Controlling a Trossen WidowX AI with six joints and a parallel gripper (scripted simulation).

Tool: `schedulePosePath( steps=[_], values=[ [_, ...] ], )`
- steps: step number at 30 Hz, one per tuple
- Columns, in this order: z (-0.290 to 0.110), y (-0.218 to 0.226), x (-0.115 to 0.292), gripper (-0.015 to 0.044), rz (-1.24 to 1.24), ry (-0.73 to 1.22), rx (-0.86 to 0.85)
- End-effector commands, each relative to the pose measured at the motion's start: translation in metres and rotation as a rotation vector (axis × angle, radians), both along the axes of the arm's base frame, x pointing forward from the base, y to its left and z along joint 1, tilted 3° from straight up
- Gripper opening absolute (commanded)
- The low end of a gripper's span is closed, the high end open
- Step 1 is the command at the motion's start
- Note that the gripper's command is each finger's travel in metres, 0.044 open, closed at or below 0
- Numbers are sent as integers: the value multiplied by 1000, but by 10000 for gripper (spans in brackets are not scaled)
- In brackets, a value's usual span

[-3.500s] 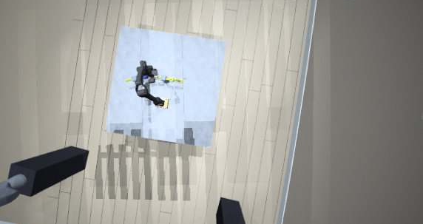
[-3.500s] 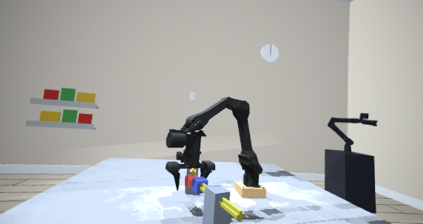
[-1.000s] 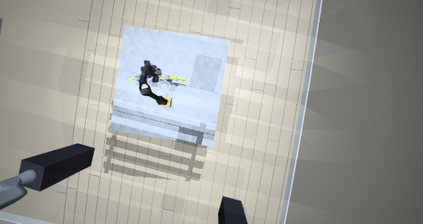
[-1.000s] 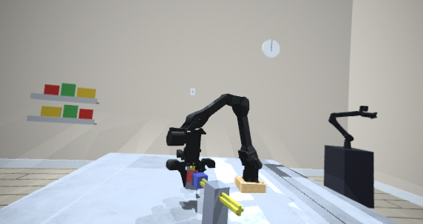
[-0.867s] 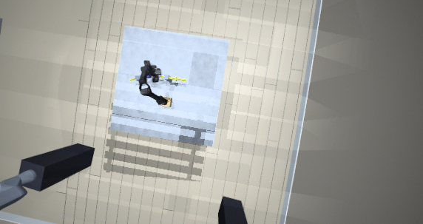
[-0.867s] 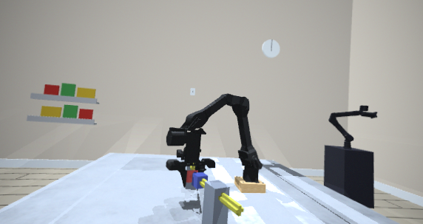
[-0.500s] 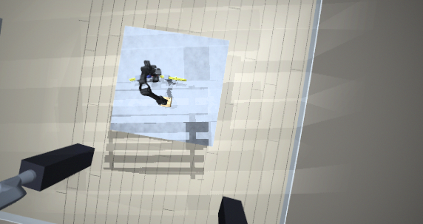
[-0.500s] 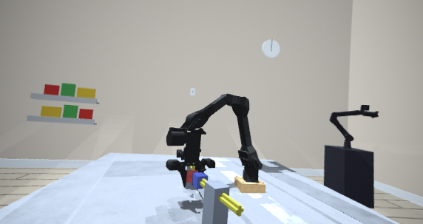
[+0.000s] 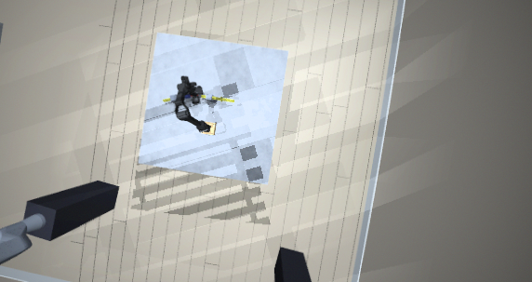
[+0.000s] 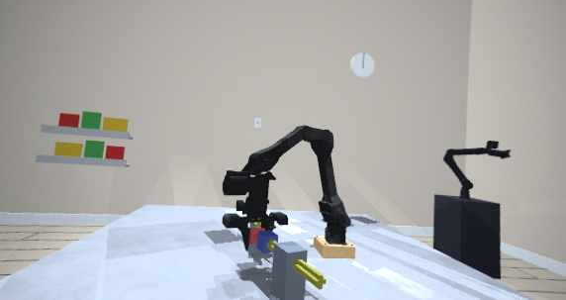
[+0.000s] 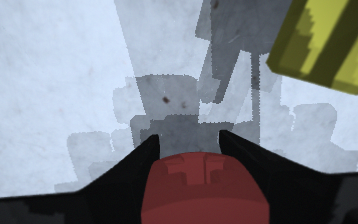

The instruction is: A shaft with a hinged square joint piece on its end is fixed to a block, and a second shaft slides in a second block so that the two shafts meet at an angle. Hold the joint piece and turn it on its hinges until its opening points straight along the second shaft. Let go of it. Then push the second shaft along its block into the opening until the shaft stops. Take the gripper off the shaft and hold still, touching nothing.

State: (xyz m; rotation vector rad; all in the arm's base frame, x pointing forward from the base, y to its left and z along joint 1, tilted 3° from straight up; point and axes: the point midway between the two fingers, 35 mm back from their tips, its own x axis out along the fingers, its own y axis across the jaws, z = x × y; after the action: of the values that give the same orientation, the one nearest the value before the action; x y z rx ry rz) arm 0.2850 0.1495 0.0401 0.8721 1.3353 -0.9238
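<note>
My gripper is shut on the red joint piece, which sits between the two black fingers just above the table. A blue part of the joint adjoins the red one. The second yellow shaft passes through a grey block in front of the joint and angles toward it. In the overhead view the arm covers the joint, and yellow shaft ends show on either side. The joint's opening is hidden.
The arm's wooden base stands just behind the blocks. A black pedestal with a second small arm stands off the table to the right. Dark camera bodies are held up above the floor beyond the table.
</note>
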Motion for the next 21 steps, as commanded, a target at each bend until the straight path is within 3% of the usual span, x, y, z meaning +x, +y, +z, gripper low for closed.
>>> schedulePosePath(
  steps=[1,12,17,21],
  values=[
    [0,1,0,182,-6,1,3],
    [0,0,0,147,0,0,0],
    [0,0,0,16,0,0,0],
    [0,0,0,0,0,0,0]
  ],
)
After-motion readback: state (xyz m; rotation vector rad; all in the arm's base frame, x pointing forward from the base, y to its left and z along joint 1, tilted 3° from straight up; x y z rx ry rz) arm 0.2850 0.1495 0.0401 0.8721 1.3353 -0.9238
